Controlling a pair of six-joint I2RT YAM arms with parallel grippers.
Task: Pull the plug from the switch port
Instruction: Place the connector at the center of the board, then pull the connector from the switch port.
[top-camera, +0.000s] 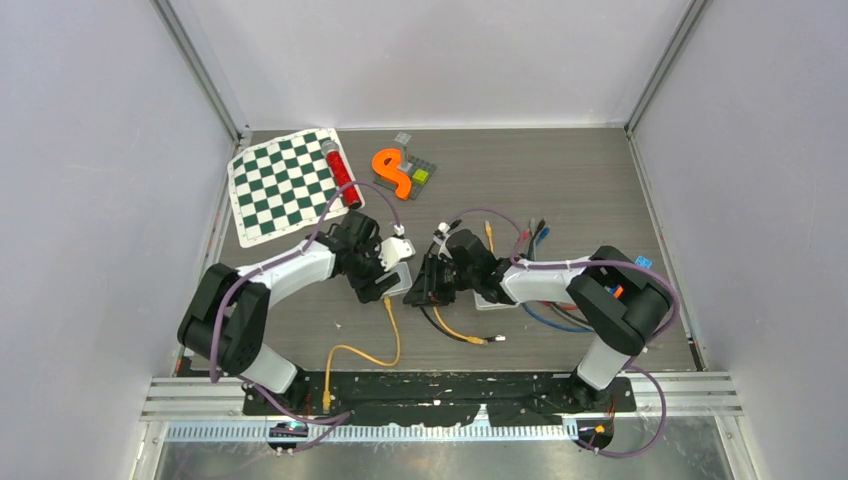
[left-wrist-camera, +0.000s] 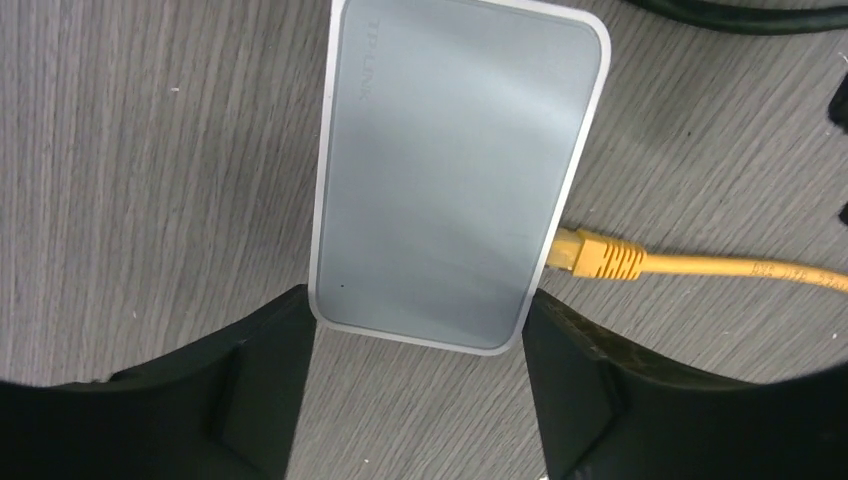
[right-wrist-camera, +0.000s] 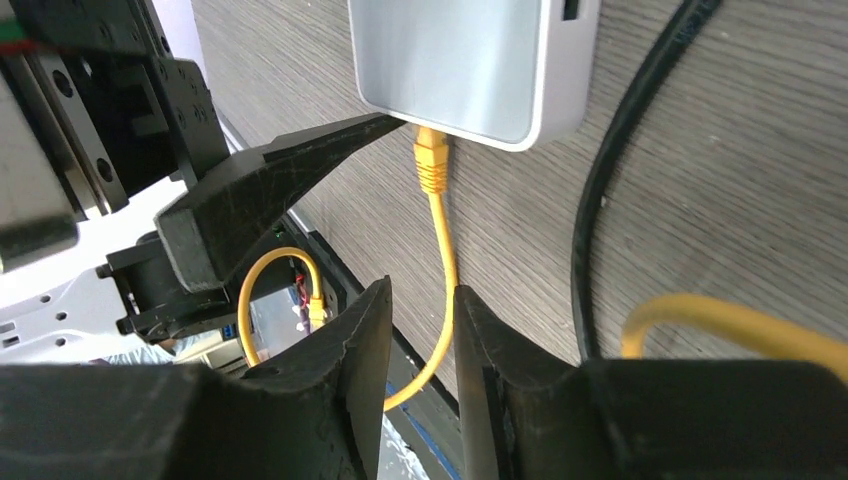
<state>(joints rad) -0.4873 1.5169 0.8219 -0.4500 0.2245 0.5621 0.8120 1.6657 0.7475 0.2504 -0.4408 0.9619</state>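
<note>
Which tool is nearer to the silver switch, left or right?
Left. The left tool grips the switch by its near end, touching both sides. The right tool is apart from it, open to the right of the plug and its yellow cable.

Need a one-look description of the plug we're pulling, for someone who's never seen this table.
On the table, find the silver switch clamped between the left fingers. The yellow plug sits in its side port, its cable running back toward the near edge. Another yellow lead lies loose nearby; only this plug enters the switch.
</note>
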